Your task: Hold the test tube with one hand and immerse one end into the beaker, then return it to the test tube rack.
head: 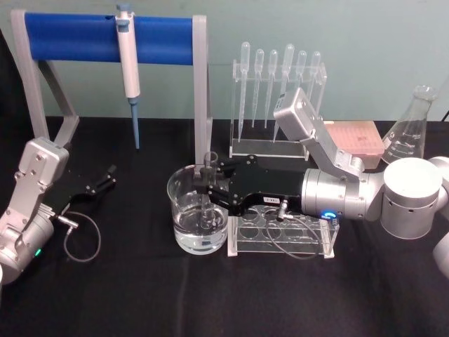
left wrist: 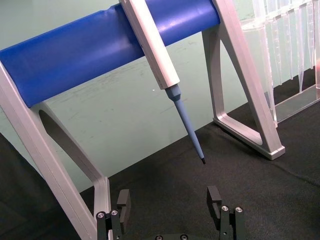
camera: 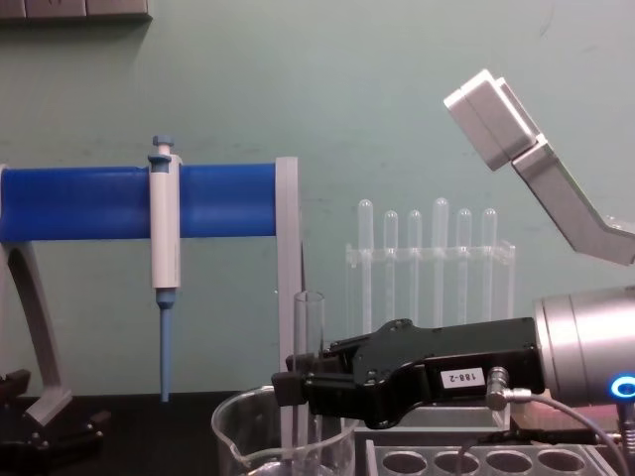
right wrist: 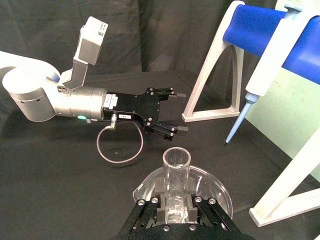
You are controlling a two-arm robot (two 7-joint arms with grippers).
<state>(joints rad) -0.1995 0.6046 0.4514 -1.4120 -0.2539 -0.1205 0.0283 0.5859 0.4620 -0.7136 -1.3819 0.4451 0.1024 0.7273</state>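
Observation:
The clear test tube stands upright inside the beaker, its lower end in the water. My right gripper is shut on the tube's upper part, just above the beaker rim. From the side, the test tube rises above the right gripper and the beaker. The right wrist view looks down the open test tube into the beaker. My left gripper rests open on the black table at the left, its fingers spread, holding nothing.
A blue-barred stand with a white-and-blue pipettor is at the back left. A rack of plastic pipettes is behind the beaker. A clear tube rack lies under my right arm. A flask stands far right.

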